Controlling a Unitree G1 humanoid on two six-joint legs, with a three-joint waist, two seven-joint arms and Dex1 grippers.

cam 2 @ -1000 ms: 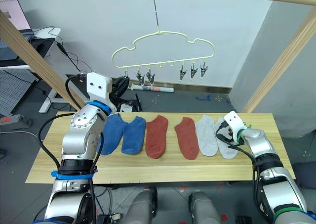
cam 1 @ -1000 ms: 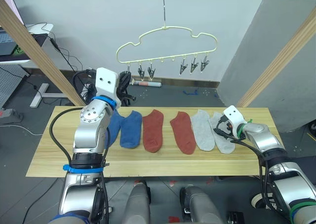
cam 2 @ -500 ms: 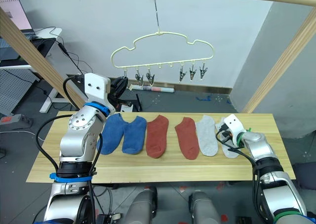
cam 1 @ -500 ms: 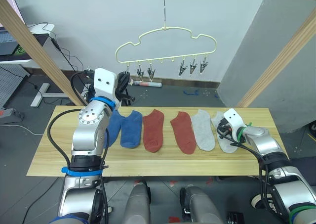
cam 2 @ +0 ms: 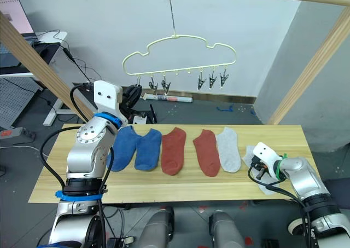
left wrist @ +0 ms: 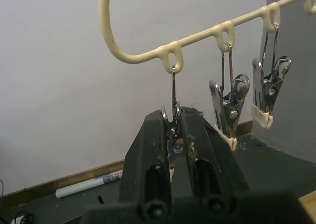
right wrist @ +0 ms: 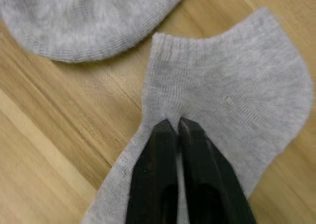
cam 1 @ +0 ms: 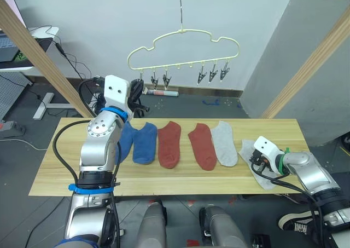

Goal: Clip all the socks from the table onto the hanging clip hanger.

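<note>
Right wrist view has the right end effector (right wrist: 176, 127) with its two black fingers pressed together, pinching the fabric of a light grey sock (right wrist: 232, 105) just below its ribbed cuff. That sock (cam 1: 261, 168) lies flat at the right end of the desk (cam 1: 54, 171), long axis running from the far edge toward the near edge, slightly slanted, its near end just short of the near edge. The right arm reaches in low from the right, forearm nearly level with the desktop.

Beyond that end effector and to its left lies the second grey sock (cam 1: 224, 143), then two rust-red socks (cam 1: 202, 145) and two blue socks (cam 1: 144, 142), all lengthwise across the desk's depth, cuffs toward the far edge.

Left wrist view shows the left end effector (left wrist: 174, 130) raised, fingers closed on the leftmost clip (left wrist: 174, 116) of the clip hanger (cam 1: 183, 42). The other clips (left wrist: 228, 110) hang empty just beside it. The left arm stands upright, elbow bent, wrist lifted toward the hanger.
</note>
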